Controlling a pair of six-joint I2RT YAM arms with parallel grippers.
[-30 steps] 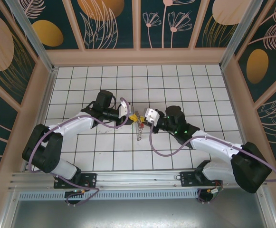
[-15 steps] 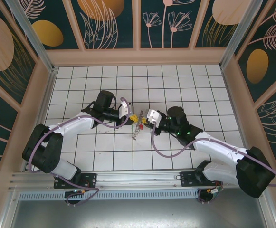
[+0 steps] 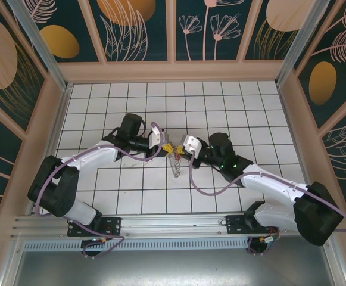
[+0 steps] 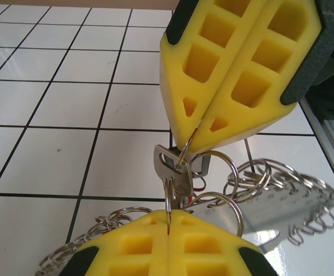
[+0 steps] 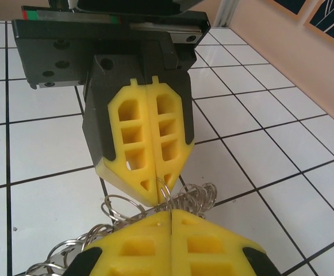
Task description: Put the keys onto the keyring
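While both claws meet tip to tip over the middle of the white tiled worktop point(image 3: 220, 101), the big thin silvery metal keyring point(image 3: 174, 165) sits right between them. Most of it droops from the claws toward the near edge, so its long way runs toward the arm bases.

The left claw point(image 3: 168, 146) is pressed together and pinches a thin bit of the keyring's wire. The right claw point(image 3: 182, 151) is pressed together too, and nips another thin loop of it. Neither arm is nearer; both touch the keyring.

A small flat metal key point(image 4: 176, 172) hangs in the gap. It looks silvery from the left wrist, and a spot of red peeks out just beside it. Its long way lines up from one claw to the other. I think the loop in the right claw goes through its hole, but the wires cross, so I cannot be sure.

I think the next move means sliding the key along the wire on that same line.

The claw pads are soft yellow foam with holes. The wire is hard, shiny and slippery, with many little rings around it. A flat shiny metal tag point(image 4: 270, 207) lies among them.
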